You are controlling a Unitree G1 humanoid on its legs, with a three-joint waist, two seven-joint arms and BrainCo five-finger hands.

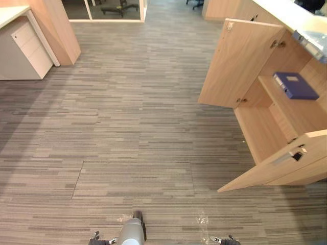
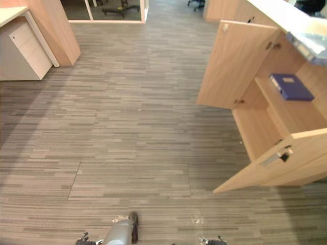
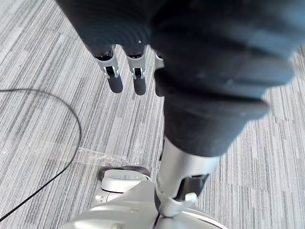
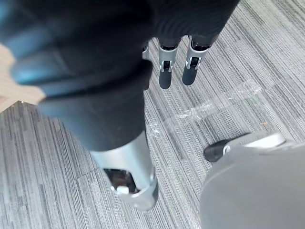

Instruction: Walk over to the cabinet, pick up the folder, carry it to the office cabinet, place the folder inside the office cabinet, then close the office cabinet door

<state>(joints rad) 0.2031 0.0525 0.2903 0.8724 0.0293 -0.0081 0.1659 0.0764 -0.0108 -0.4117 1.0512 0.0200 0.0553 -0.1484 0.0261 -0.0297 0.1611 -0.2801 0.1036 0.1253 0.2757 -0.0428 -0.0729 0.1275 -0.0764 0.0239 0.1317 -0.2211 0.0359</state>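
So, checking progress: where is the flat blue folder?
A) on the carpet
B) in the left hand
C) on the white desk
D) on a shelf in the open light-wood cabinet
D: the flat blue folder lies on a shelf inside the open light-wood cabinet; the left hand and right hand hang empty.

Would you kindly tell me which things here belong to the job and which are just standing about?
Job: blue folder, lying on the shelf of the office cabinet; its far door and near door, both open; left hand and right hand, both open, empty.
Standing about: white drawer unit; chair base; clear tape on the carpet.
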